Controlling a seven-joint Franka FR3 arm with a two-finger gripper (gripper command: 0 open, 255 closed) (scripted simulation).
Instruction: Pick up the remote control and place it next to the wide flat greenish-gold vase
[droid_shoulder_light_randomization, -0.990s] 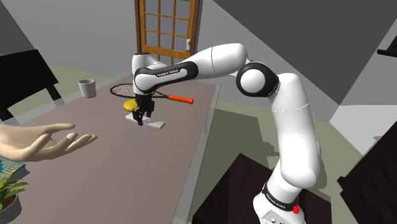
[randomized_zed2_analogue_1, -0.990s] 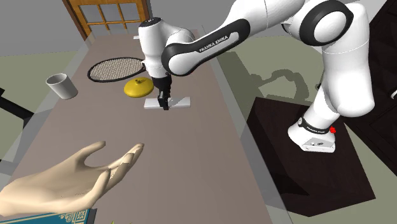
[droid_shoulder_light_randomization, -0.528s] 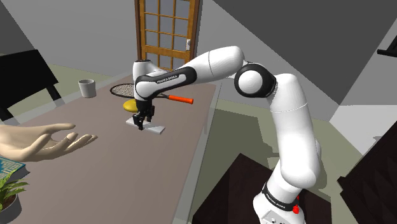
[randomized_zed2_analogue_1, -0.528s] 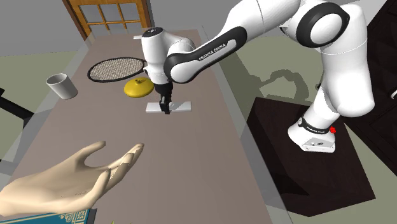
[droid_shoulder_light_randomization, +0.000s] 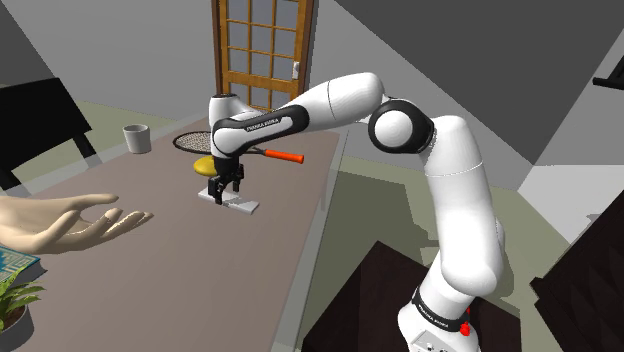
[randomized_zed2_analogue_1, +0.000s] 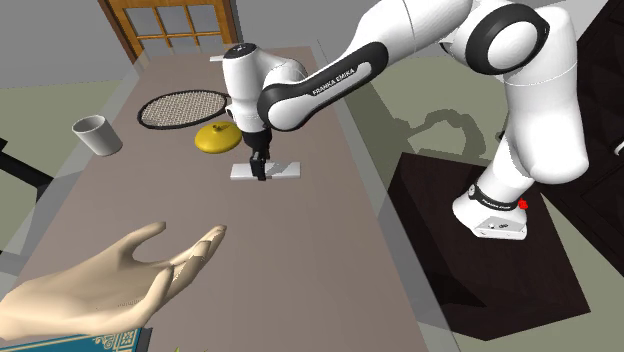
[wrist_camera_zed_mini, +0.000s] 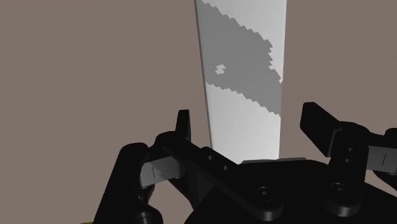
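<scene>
The gripper (droid_shoulder_light_randomization: 224, 189) hangs low over the brown table (randomized_zed2_analogue_1: 300, 240), jaws spread wide and clasping nothing. The remote control (wrist_camera_zed_mini: 245, 76), a pale grey slab, lies flat on the table between the two fingers (wrist_camera_zed_mini: 184, 127). A gap shows on either side of it, and its length runs on ahead of the jaws. The flat yellowish vase (randomized_zed2_analogue_1: 216, 138) sits near the jaws, between them and the racket (randomized_zed2_analogue_1: 185, 105).

On the long brown tabletop (droid_shoulder_light_randomization: 160, 270) you have a small grey cup (droid_shoulder_light_randomization: 137, 138) at the far end. A dark-meshed racket with an orange handle (droid_shoulder_light_randomization: 196, 142) lies flat near the wooden glass-paned door (droid_shoulder_light_randomization: 262, 45). A pale, open mannequin hand (droid_shoulder_light_randomization: 70, 222) lies by a blue-green book (droid_shoulder_light_randomization: 15, 263).
</scene>
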